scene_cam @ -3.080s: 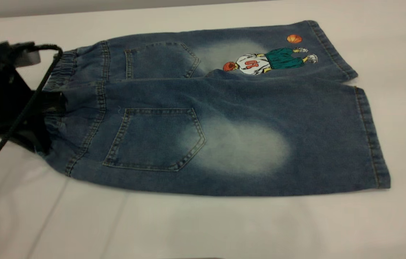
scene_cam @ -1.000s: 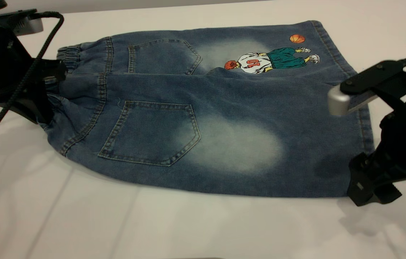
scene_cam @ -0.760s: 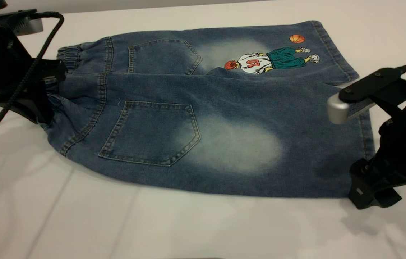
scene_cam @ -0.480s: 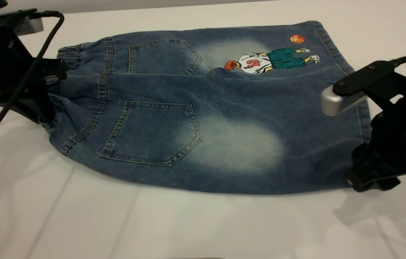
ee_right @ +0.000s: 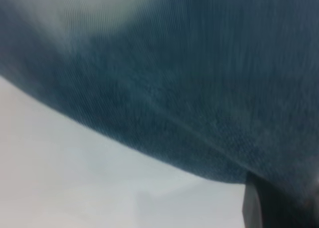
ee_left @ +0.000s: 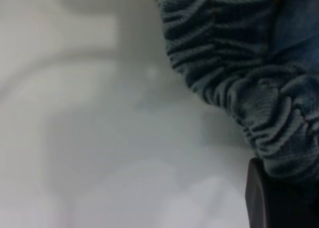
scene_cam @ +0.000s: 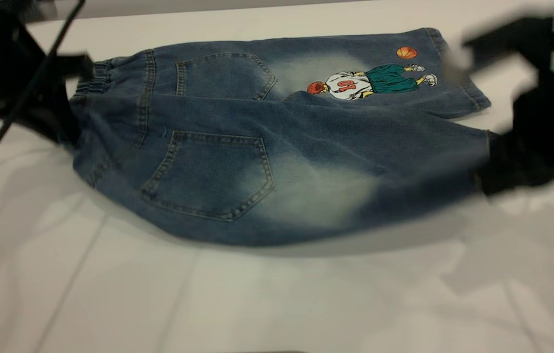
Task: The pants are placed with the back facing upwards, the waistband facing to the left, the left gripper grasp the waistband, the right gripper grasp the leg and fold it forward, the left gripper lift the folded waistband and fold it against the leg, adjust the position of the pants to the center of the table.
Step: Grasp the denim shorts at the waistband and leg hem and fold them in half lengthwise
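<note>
Left gripper (scene_cam: 68, 105): clenched on the waistband (scene_cam: 91, 81), frame's left.
Right gripper (scene_cam: 495, 164): grasping the leg (scene_cam: 404, 162) hem, lifted, right.
Worktop (scene_cam: 267, 304): white, beneath the pants (scene_cam: 267, 142).

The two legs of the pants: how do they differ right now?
The near leg is plain, with a whitish faded patch, and its hem end is raised off the table at the right gripper. The far leg carries the basketball-player print and lies flat. Both are blue denim with a back pocket.
</note>
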